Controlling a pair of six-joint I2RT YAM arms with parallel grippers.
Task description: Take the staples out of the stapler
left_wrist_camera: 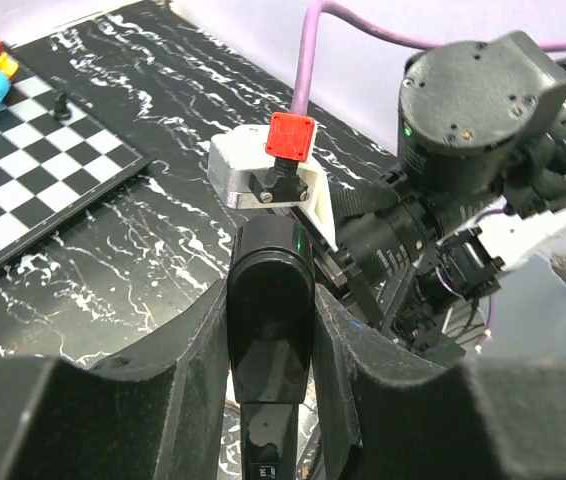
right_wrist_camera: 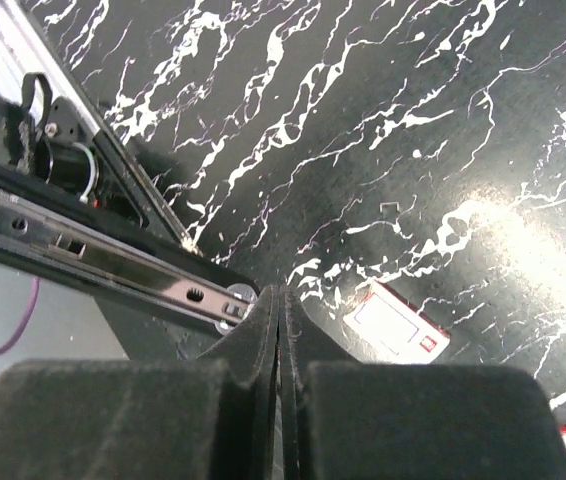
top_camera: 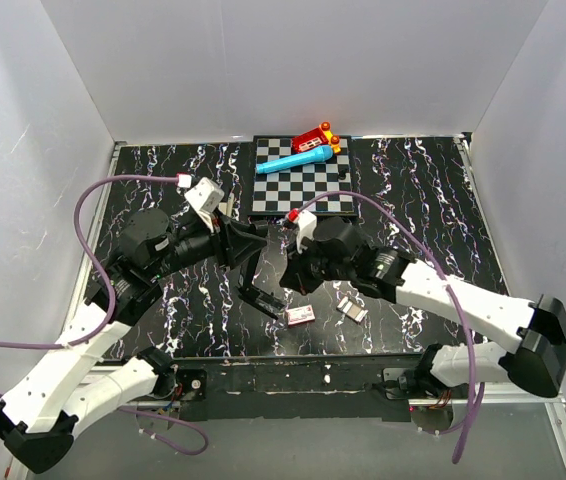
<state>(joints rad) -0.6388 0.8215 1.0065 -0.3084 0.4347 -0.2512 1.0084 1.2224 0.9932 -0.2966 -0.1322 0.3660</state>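
Tabletop (top_camera: 163, 170) black, white-veined, white walls (top_camera: 263, 60), chessboard (top_camera: 308, 185) at back, stapler (left_wrist_camera: 268, 300) seemingly aloft.

The stapler (left_wrist_camera: 268, 330) had a glossy, smooth black plastic top; at nine o'clock of the right claw (right_wrist_camera: 280, 310), its magazine (right_wrist_camera: 113, 265) was bright polished metal. The table (right_wrist_camera: 413, 120) gleamed smooth and marble-patterned. The claw's pads (right_wrist_camera: 113, 420) looked matt, soft, foamy.
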